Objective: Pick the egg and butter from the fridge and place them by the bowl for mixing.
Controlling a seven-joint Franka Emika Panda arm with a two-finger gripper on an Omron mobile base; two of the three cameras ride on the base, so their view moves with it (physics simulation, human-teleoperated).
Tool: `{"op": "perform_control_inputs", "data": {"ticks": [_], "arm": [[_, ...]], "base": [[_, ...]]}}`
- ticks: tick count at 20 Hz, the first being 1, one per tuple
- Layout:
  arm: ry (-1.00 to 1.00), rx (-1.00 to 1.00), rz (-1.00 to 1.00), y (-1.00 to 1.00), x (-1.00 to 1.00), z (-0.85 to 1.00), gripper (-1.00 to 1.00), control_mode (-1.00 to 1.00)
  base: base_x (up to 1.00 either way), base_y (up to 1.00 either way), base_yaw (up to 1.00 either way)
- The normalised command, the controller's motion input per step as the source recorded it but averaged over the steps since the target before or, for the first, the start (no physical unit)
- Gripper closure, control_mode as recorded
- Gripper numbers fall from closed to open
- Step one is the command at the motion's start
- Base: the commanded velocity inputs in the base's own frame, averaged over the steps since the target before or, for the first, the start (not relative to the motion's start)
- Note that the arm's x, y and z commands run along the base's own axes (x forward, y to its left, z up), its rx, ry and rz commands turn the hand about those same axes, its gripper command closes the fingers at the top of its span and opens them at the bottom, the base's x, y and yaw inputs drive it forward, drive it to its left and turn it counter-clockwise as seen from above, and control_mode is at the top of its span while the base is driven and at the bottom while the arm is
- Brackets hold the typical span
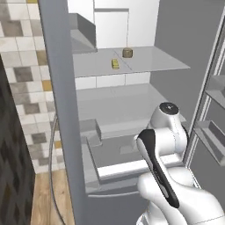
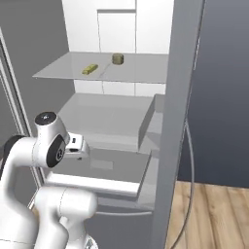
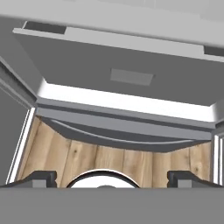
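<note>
Fridge (image 1: 176,39) open before me, doors swung wide. My gripper (image 3: 112,178) spread fully, nothing between fingertips (image 3: 43,177), pointing down at lower drawer (image 3: 122,74) and wood floor (image 3: 127,159) beneath. Butter (image 1: 115,64) lies on upper shelf (image 1: 162,61), well above and beyond gripper, near shelf's front edge. Brownish lump (image 1: 128,52) sits farther back on same shelf, near butter, apart from it. Middle shelf (image 2: 107,116) lies between gripper and butter. Cannot make out egg.
</note>
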Motion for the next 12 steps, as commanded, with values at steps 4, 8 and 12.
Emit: {"op": "perform_control_inputs", "data": {"ticks": [4,8,12], "arm": [[0.00,0.00,0.00,0.00,0.00,0.00,-1.00,1.00],[0.00,0.00,0.00,0.00,0.00,0.00,-1.00,1.00],[0.00,0.00,0.00,0.00,0.00,0.00,-1.00,1.00]], "base": [[0.62,0.16,0.06],[0.63,0.07,0.03],[0.53,0.05,0.01]]}}
